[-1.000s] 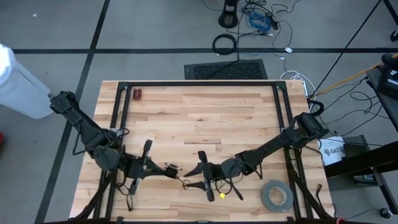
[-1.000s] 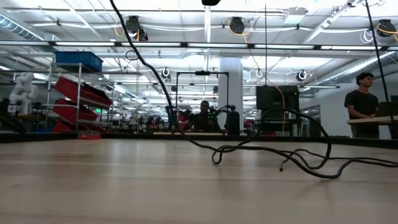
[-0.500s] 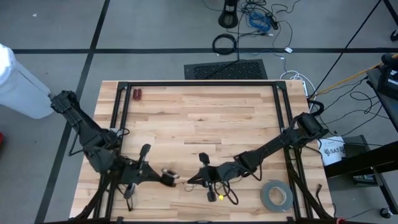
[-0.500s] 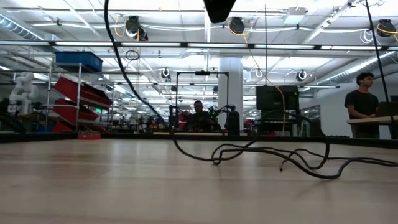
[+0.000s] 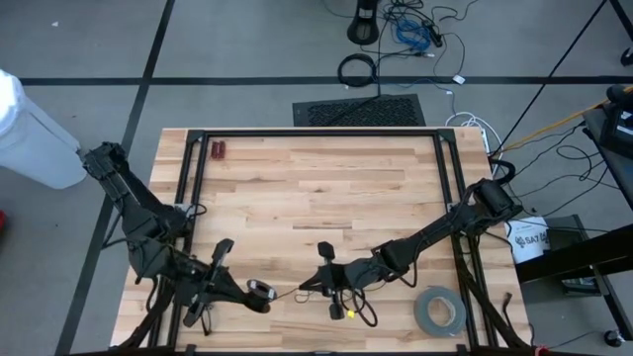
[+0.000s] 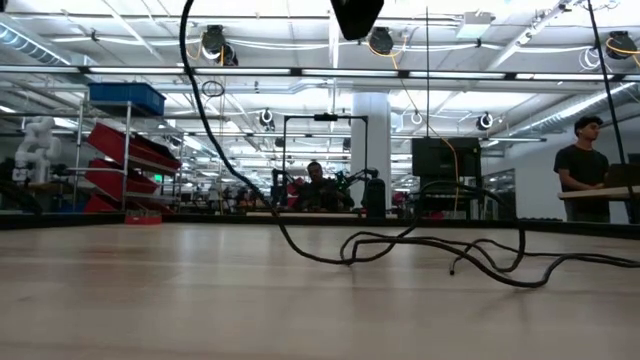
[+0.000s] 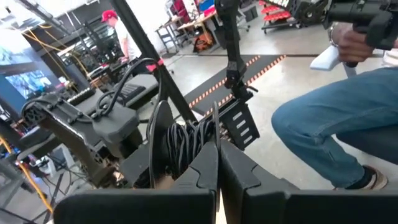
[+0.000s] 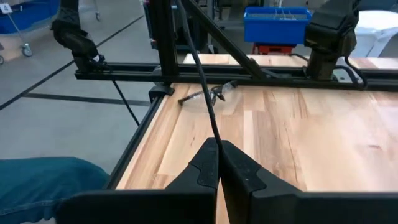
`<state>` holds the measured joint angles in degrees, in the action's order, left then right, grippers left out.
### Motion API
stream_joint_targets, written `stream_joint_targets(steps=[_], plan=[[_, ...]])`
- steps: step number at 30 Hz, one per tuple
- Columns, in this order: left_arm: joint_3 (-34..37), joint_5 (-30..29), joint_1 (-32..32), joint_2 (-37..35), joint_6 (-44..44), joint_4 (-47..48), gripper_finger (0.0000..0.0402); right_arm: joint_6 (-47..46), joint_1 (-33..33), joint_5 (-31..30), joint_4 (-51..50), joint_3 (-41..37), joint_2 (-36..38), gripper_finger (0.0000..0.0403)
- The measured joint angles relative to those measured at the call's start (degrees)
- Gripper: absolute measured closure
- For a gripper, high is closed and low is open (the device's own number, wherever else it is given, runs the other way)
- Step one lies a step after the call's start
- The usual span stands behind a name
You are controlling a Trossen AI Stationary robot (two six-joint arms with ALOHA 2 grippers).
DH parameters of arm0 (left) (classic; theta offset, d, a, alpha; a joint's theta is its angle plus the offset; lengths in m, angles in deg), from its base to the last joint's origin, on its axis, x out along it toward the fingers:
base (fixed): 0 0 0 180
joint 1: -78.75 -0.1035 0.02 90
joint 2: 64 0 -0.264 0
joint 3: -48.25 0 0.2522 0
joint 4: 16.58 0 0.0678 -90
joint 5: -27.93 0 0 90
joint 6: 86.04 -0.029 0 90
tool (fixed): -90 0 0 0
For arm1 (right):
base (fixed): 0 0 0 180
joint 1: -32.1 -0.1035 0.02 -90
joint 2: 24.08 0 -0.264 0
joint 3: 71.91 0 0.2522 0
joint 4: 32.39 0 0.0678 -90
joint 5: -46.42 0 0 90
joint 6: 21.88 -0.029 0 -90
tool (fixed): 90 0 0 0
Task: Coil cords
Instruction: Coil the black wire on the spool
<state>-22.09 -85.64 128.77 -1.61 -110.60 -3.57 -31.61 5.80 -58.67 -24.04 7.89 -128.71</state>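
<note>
The cord is thin and black. Part of it is wound on a small spool (image 5: pixel 261 291) at the tip of my left gripper (image 5: pixel 265 295), which is shut near the table's front edge. From there a strand (image 5: pixel 287 291) runs to my right gripper (image 5: pixel 305 287), shut on it a little to the right. The remaining cord lies in loose loops (image 5: pixel 354 309) on the wood under the right gripper; the same loops (image 6: pixel 470 260) show in the low view. My left gripper pinches the rim of the spool's side disc between its shut fingers, which come in level. The spool stands out beyond the fingertips (image 7: pixel 208 163), clear of the table. The wound turns lie beside the fingers, not between them. My right gripper pinches a single strand of the cord (image 8: pixel 213 138) between its two fingers at their free ends, slanting slightly down from the table's right. The strand rises away from the fingertips (image 8: pixel 208 158), and the cord behind the hold lies slack on the table.
A grey tape roll (image 5: pixel 440 310) lies at the near right corner. A small red object (image 5: pixel 218 150) sits at the far left. Black frame rails (image 5: pixel 195 178) run along the table's sides. A person's leg in jeans (image 7: pixel 323 130) is close to the near edge.
My right gripper has shut on the cord; its fingers stood wide apart a second ago. My left gripper has swung toward the table's near edge with the spool and rolled a little, drawing the strand out between the two grippers.
</note>
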Motion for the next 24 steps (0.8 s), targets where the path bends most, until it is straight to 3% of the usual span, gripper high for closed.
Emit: stream_joint_targets(steps=[11,24], plan=[[-0.11,5.09,-2.24,2.96,-2.03,-6.14,0.0398,6.57,0.48,0.26,6.9,-0.11,2.43,0.0403],[-0.11,17.36,-5.14,5.34,-4.92,-12.56,0.0398,16.17,1.49,0.39,-6.73,12.42,2.94,0.0403]])
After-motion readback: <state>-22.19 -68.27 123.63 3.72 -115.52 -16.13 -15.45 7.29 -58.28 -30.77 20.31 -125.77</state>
